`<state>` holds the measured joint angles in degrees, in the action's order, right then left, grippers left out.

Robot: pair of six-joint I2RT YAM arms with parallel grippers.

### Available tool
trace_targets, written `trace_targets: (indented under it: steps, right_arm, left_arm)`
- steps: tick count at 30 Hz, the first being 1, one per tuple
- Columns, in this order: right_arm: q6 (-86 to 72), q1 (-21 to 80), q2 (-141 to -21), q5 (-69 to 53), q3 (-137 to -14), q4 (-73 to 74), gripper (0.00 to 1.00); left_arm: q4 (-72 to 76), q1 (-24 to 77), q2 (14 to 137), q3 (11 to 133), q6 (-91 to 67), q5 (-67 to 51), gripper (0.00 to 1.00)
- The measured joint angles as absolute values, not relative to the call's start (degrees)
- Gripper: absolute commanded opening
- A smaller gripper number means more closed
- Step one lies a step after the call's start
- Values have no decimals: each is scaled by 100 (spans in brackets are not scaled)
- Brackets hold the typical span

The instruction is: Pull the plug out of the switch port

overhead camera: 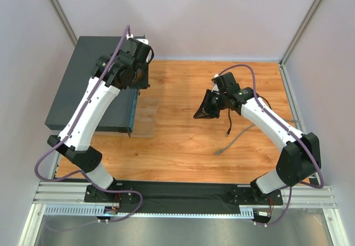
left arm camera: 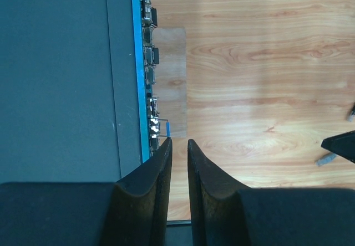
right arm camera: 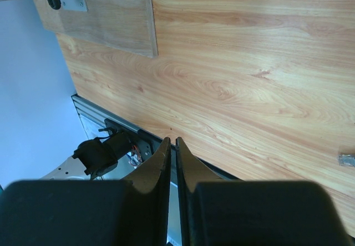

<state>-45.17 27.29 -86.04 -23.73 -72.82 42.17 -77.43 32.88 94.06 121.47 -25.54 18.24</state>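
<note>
The switch [overhead camera: 83, 80] is a flat dark grey-teal box at the table's left. In the left wrist view its top [left arm camera: 61, 80] fills the left side, and its blue-edged front face with a row of sockets [left arm camera: 148, 91] runs up the picture. A grey cable with its plug [overhead camera: 218, 153] lies loose on the wood right of centre. The plug also shows in the left wrist view [left arm camera: 326, 158] and the right wrist view [right arm camera: 346, 159]. My left gripper [overhead camera: 137, 85] [left arm camera: 179, 142] is slightly open and empty beside the socket row. My right gripper [overhead camera: 201, 113] [right arm camera: 173, 141] is shut and empty above the table.
A thin wood-coloured plate [overhead camera: 147, 116] [left arm camera: 172, 80] lies flat in front of the switch. A small blue tab [left arm camera: 168, 128] sticks out near the lower sockets. Grey walls stand on three sides. The black base rail [overhead camera: 183, 190] runs along the near edge.
</note>
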Motion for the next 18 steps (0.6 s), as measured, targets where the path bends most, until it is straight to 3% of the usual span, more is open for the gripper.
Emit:
trace_targets:
  steps: [18]
  right_arm:
    - [-4517,2729,-8604,-2373,-7279,4217,8]
  left_arm:
    - [-7732,3297,9419,11865,-2493,2025,27]
